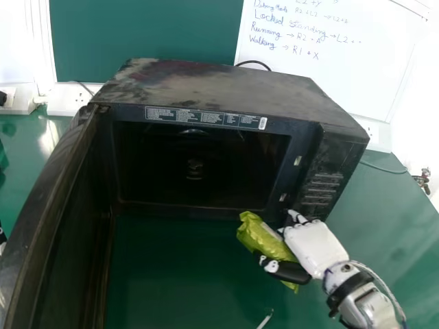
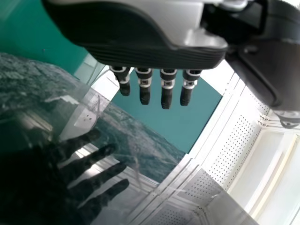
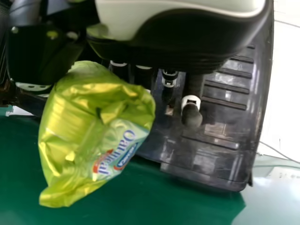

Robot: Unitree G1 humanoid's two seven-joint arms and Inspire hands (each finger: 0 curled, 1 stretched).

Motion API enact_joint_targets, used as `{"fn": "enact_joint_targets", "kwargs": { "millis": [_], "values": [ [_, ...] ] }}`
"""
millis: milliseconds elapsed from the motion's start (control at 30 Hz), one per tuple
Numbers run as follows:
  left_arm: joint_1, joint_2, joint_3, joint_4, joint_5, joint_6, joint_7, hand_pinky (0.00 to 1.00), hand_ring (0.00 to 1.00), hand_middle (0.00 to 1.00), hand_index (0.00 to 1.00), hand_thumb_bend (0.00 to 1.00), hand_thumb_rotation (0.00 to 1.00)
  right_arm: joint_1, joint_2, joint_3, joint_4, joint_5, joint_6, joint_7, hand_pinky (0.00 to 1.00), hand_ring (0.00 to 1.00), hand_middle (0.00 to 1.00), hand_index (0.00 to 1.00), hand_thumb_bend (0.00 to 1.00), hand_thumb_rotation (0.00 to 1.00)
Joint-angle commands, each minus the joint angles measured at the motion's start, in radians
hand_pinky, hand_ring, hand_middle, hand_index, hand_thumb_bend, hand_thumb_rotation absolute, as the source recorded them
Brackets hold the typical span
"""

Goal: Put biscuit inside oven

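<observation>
Biscuit (image 1: 260, 236) is what I have in my right hand (image 1: 317, 248), pinched between the thumb (image 1: 287, 270) and the fingers, while one finger (image 3: 191, 115) stands off the wrapper. The loose end of the packet pokes out on the left side of those fingers, short of the oven (image 1: 219, 81) mouth and near its lower right corner. The door (image 1: 42, 226) is swung wide, well to the left of the grip, so I judge the opening part done and the step in hand to be the carry in. The cavity (image 1: 199, 164) lies ahead of the fingers and to their left; the control panel (image 1: 321, 186) is right by the fingertips. My left hand (image 2: 145, 49) has its fingers straight and slightly apart, facing a glossy surface that mirrors them, which I take to be the door. For the next move I'd bring the right hand left until packet and knuckles are both inside the frame's right edge, lift enough to clear the sill, then push forward so the biscuit is over the cavity floor before the thumb lets go. Going straight ahead from here would likely put the fingers into the panel. The wrapper looks slack and crumpled, so it may fold on the sill or swivel in the pinch; I can't tell how high it hangs above the table (image 1: 171, 274).
</observation>
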Motion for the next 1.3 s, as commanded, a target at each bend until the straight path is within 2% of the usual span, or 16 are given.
{"fn": "enact_joint_targets", "kwargs": {
  "millis": [0,200,400,733,800,1000,1033,1100,1167,1200,1267],
  "values": [
    [0.004,-0.013,-0.002,0.005,0.009,-0.014,0.005,0.97,1.00,1.00,1.00,0.85,0.79,-0.030,0.023,0.018,-0.028,-0.003,0.024,0.027,0.11,0.19,0.38,0.49,0.52,0.00],
    [0.007,-0.015,-0.009,0.004,0.002,-0.017,0.002,0.98,1.00,1.00,1.00,0.85,0.79,-0.083,0.066,0.063,-0.041,-0.020,0.048,0.077,0.15,0.23,0.38,0.50,0.52,0.00],
    [0.011,-0.019,-0.016,-0.003,0.011,-0.018,0.010,1.00,1.00,1.00,1.00,0.85,0.78,-0.139,0.120,0.103,-0.026,-0.030,0.063,0.087,0.14,0.22,0.39,0.49,0.53,0.00],
    [0.016,-0.022,-0.024,-0.006,0.015,-0.024,0.013,0.98,1.00,1.00,1.00,0.85,0.79,-0.209,0.156,0.160,0.036,-0.057,0.025,0.053,0.11,0.19,0.38,0.49,0.52,0.00],
    [0.016,-0.021,-0.025,-0.005,0.016,-0.025,0.011,0.99,1.00,1.00,1.00,0.85,0.79,-0.225,0.166,0.168,0.044,-0.059,0.028,0.060,0.11,0.19,0.45,0.48,0.53,0.00],
    [0.025,-0.026,-0.029,-0.015,0.019,-0.027,0.015,0.99,1.00,1.00,1.00,0.85,0.79,-0.268,0.207,0.185,0.075,-0.059,0.055,0.072,0.11,0.20,0.47,0.48,0.53,0.00],
    [0.027,-0.027,-0.030,-0.017,0.018,-0.026,0.016,0.99,1.00,1.00,1.00,0.85,0.79,-0.273,0.213,0.189,0.080,-0.062,0.062,0.075,0.11,0.20,0.42,0.49,0.53,0.00],
    [0.030,-0.026,-0.031,-0.021,0.015,-0.025,0.016,0.97,1.00,1.00,1.00,0.85,0.79,-0.283,0.225,0.196,0.089,-0.071,0.078,0.077,0.12,0.21,0.39,0.49,0.53,0.00],
    [0.032,-0.024,-0.030,-0.022,0.013,-0.024,0.016,0.97,1.00,1.00,1.00,0.85,0.78,-0.295,0.232,0.205,0.101,-0.075,0.085,0.076,0.12,0.21,0.45,0.48,0.53,0.00],
    [0.033,-0.024,-0.030,-0.022,0.014,-0.025,0.016,0.96,1.00,1.00,1.00,0.85,0.78,-0.302,0.232,0.209,0.110,-0.074,0.082,0.078,0.13,0.22,0.42,0.49,0.53,0.00],
    [0.035,-0.023,-0.030,-0.022,0.017,-0.029,0.015,0.96,1.00,1.00,1.00,0.85,0.79,-0.316,0.236,0.213,0.126,-0.068,0.081,0.081,0.14,0.22,0.46,0.48,0.53,0.00]
  ]
}}
